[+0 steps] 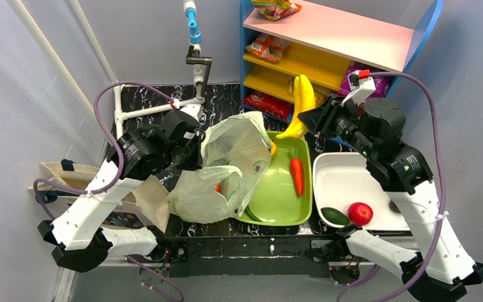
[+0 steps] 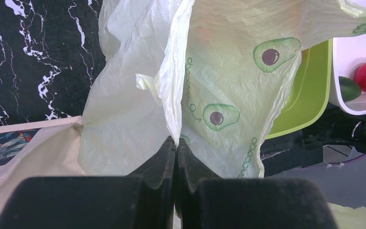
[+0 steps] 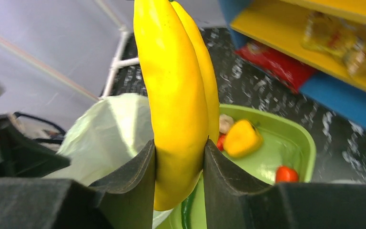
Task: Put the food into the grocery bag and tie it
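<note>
The left gripper (image 2: 176, 144) pinches shut on a fold of the pale-green grocery bag (image 2: 219, 81), which slumps on the black marbled table (image 1: 226, 107) against the green tray (image 1: 306, 189). Its avocado print carries tiny lettering too small to read. The right gripper (image 3: 179, 155) clamps upright yellow bananas (image 3: 174, 86) above that tray. An orange shape inside the bag is unidentifiable; the labels on the shelf's snack packets (image 1: 268, 104) are illegible.

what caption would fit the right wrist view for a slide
Right gripper clamps yellow bananas, with the green tray and pale bag beyond.
</note>
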